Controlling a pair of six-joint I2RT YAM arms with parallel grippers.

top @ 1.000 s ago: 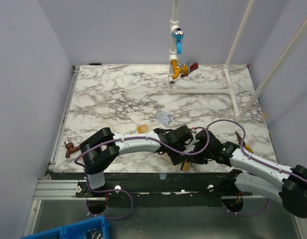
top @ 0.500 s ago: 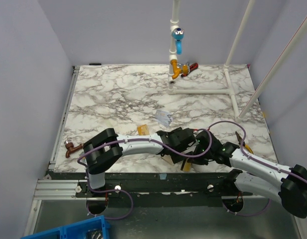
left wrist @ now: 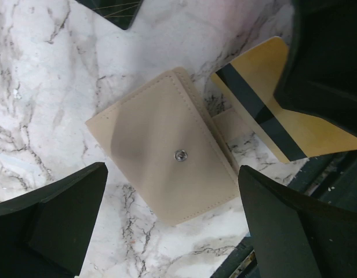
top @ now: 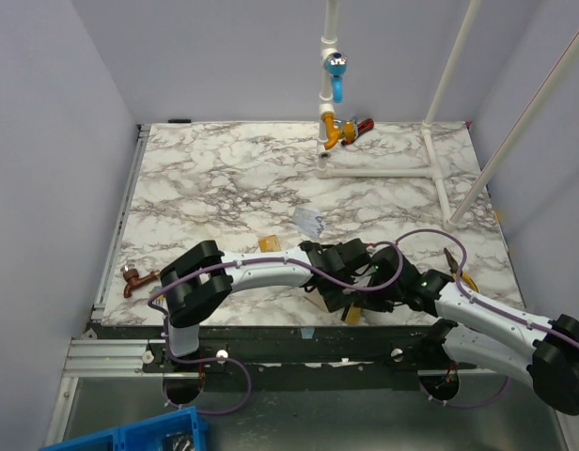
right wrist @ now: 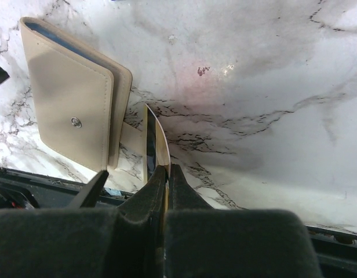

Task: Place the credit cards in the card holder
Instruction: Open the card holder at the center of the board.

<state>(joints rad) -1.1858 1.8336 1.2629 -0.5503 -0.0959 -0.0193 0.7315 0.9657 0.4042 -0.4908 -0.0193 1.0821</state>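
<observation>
Our right claw (right wrist: pixel 161 174) is pinched shut on the gold card (right wrist: pixel 150 142), held on edge, its far end just beside the tab (right wrist: pixel 131 132) of the holder (right wrist: pixel 68 110). We see the holder lying closed on the marble worktop (right wrist: pixel 271 87), snap stud (left wrist: pixel 180 154) up, close to the front edge. Our left claw (left wrist: pixel 172 197) hangs over it with jaws spread wide, a finger at either side, gripping nothing. Farther back on the worktop the pale card (top: pixel 308 222) lies flat, well apart from both claws.
</observation>
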